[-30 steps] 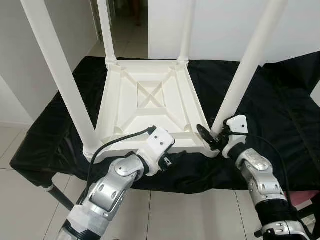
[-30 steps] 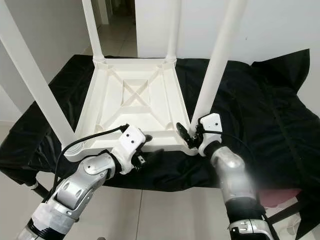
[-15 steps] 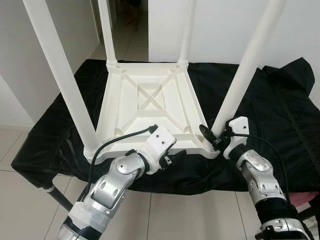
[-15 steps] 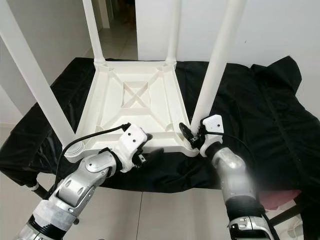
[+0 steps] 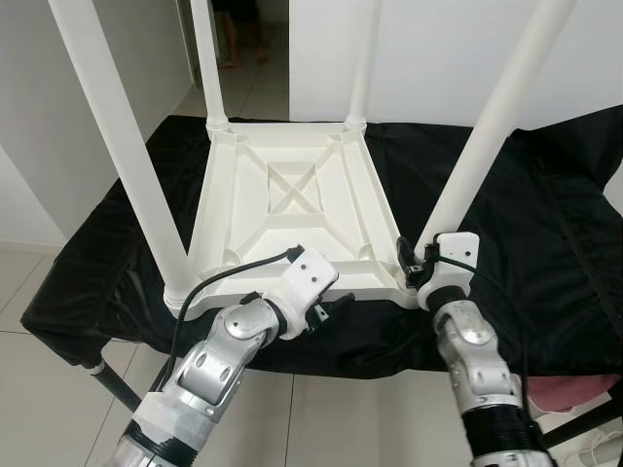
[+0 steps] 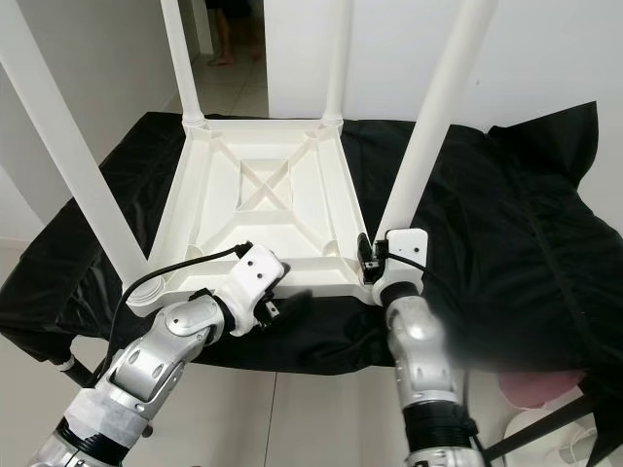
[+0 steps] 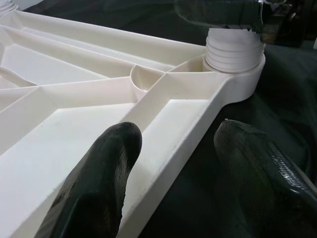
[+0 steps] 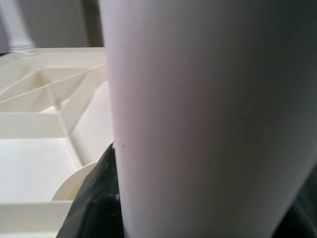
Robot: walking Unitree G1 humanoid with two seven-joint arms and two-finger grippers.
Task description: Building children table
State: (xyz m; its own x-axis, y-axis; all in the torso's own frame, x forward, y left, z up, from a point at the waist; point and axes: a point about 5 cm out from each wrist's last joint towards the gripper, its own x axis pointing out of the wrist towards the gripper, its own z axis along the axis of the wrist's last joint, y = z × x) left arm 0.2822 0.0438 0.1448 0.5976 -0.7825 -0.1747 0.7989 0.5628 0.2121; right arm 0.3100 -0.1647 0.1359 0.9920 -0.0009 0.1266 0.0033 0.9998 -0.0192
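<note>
A white plastic children's table [image 5: 292, 185] lies upside down on a black cloth, its legs pointing up. My right gripper [image 5: 417, 268] is at the base of the near right leg [image 5: 487, 126], shut on it just above the socket. In the right wrist view the leg [image 8: 208, 119] is very close, with one black finger [image 8: 94, 198] pressed against it. My left gripper [image 5: 331, 306] is open at the table's near rim. In the left wrist view one finger [image 7: 99, 183] lies inside the rim, the other outside over the cloth. The leg's threaded collar [image 7: 233, 49] sits ahead.
The black cloth [image 5: 545, 224] covers a low stand that ends just in front of me, with tiled floor [image 5: 39, 282] below and to the left. A white wall stands behind. A person's feet [image 5: 238, 53] are in the doorway at the back. Something pink [image 5: 574, 394] lies at the lower right.
My right gripper was already at the base of the near right leg and has turned there, with the forearm swung under it. The left gripper has hardly moved.
</note>
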